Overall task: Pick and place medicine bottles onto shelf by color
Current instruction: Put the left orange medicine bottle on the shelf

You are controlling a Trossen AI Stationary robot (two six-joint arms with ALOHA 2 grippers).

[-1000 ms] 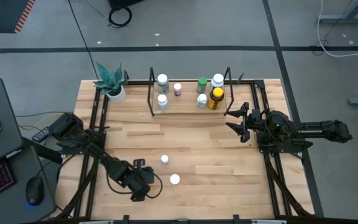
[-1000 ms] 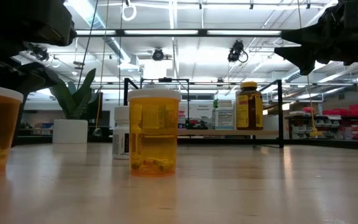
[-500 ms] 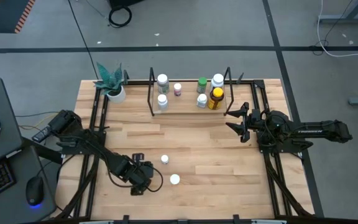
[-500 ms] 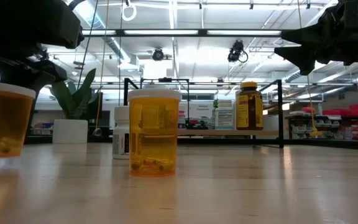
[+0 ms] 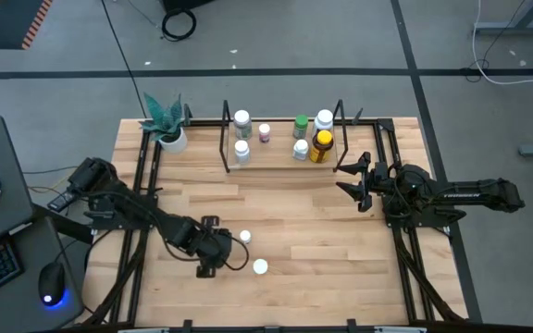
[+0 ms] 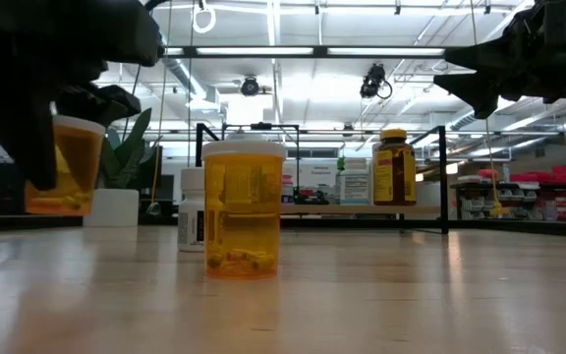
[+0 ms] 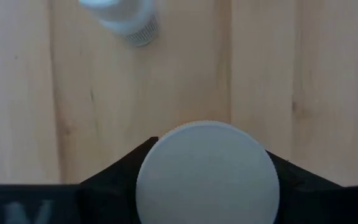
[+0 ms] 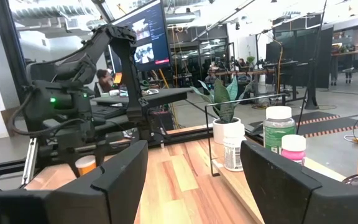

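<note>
Currently a translucent orange medicine bottle with a white cap (image 6: 64, 164) is pinched between the fingers of the left gripper (image 5: 218, 252) and held clear of the wooden tabletop (image 5: 303, 231), well short of the light-wood, black-wire-framed shelf (image 5: 280, 159). Just beside it, toward the shelf, a white-capped bottle (image 5: 245, 238) is left standing; a second orange bottle (image 6: 244, 208) also waits. A level, high carry toward the shelf is advised. Beside the shelf's end, the right gripper (image 5: 352, 180) is held idle, fingers spread and empty.
</note>
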